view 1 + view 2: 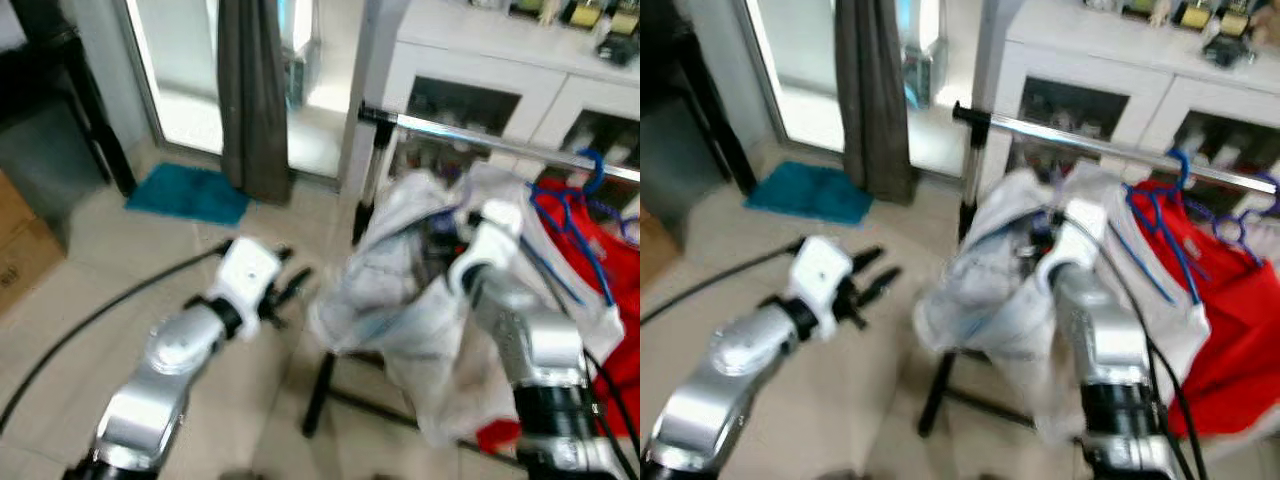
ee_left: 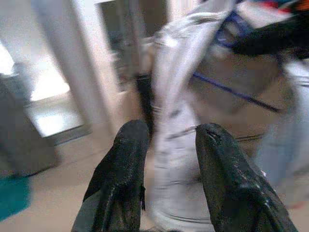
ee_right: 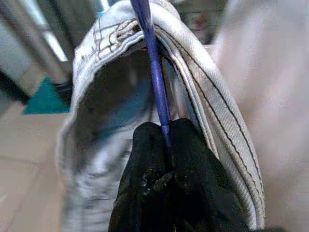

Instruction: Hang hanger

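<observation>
A pale grey-white garment (image 1: 400, 290) hangs bunched on a purple hanger (image 3: 153, 72) just below the chrome rail (image 1: 480, 137) of a clothes rack. My right gripper (image 3: 166, 137) is shut on the purple hanger's wire inside the garment's collar. In the head views the right arm (image 1: 520, 330) reaches up into the cloth and its fingers are hidden. My left gripper (image 1: 290, 285) is open and holds nothing, at the garment's left, a short gap from it. Its black fingers (image 2: 128, 164) point at the cloth.
A red garment (image 1: 590, 260) on a blue hanger (image 1: 590, 165) hangs on the rail to the right. The rack's black post and foot (image 1: 320, 390) stand on the tile floor. White cabinet (image 1: 500, 70) behind, dark curtain (image 1: 250, 100), teal mat (image 1: 190, 192), cardboard box (image 1: 20, 250) at left.
</observation>
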